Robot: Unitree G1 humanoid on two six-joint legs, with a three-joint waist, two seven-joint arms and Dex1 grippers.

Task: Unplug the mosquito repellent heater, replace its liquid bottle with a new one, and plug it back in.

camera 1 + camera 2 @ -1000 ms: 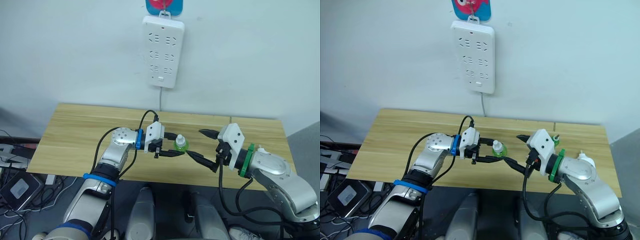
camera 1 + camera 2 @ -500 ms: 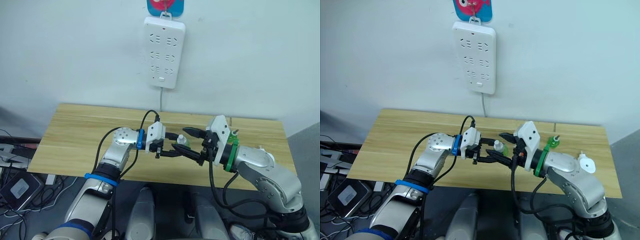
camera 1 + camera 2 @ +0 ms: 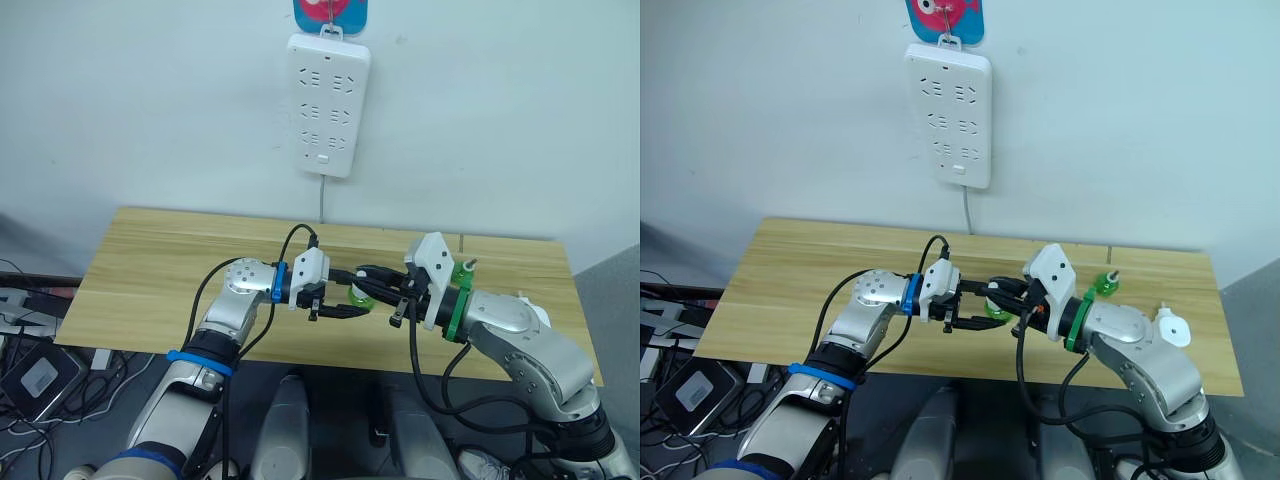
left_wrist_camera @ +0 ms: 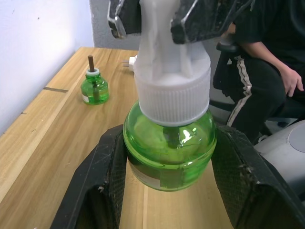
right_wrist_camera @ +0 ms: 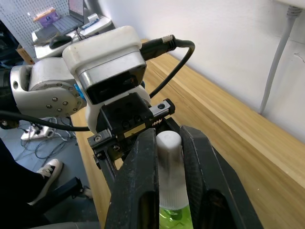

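Two hands grip one green bottle above the bench.
The left hand [image 4: 167,157] clasps the green liquid bottle [image 4: 169,150] by its body; the right hand [image 5: 164,157] pinches its white cap [image 5: 169,164]. A second bottle [image 4: 94,87] stands well apart toward the bench [image 3: 150,270] end, beside the white heater [image 3: 1171,330], with bare wood between.

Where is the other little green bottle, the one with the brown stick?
The uncapped green bottle stands on the wooden table toward the robot's right, behind its right arm, apart from the capped bottle both grippers hold.
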